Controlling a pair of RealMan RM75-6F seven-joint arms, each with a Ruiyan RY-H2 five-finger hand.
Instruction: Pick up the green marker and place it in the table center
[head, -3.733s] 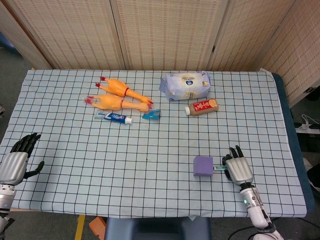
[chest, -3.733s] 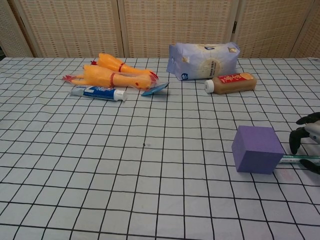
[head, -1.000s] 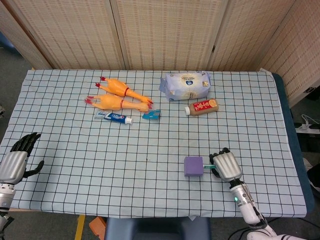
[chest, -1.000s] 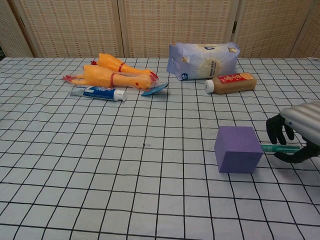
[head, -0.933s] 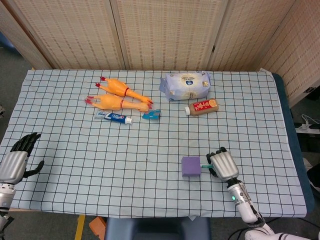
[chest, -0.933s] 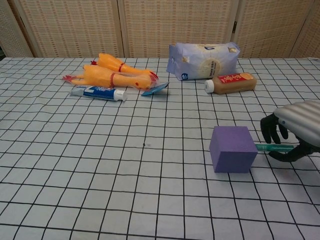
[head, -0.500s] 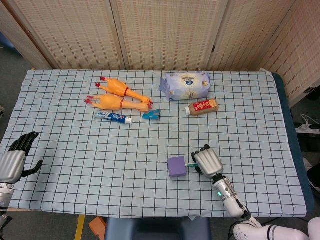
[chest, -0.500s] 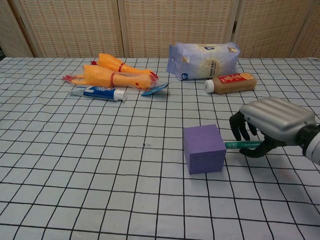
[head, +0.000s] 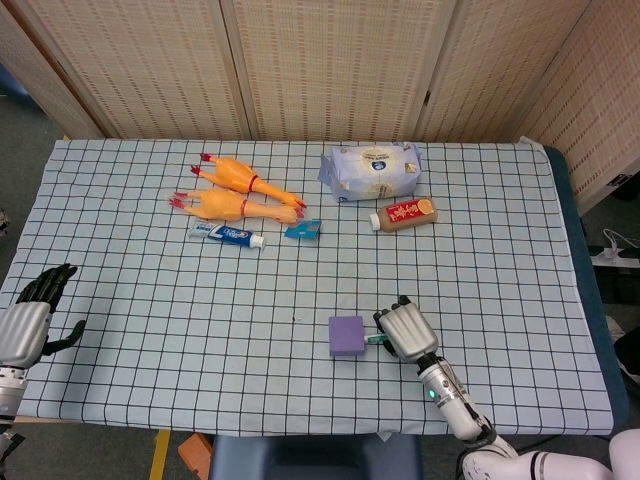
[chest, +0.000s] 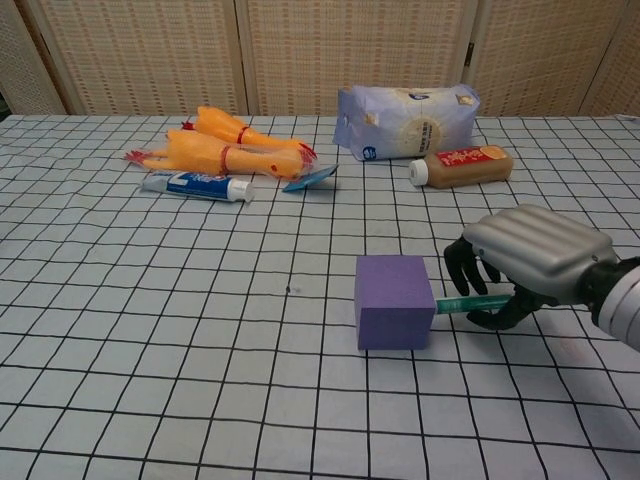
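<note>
- Right hand (chest: 525, 262), lower right of frame, grasps the green marker (chest: 468, 302); its tip touches the purple cube (chest: 393, 300).
- Left hand (head: 30, 318), lower left, lies released, fingers apart.

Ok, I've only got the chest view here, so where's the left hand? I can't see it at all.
Observer: In the head view the left hand is at the table's near left edge, fingers apart, holding nothing.
Operator: And where does the purple block sit on the whole table?
Observer: The purple block lies slightly right of the table's middle line and toward the near edge. The right hand, holding the green marker, is just to its right.
</note>
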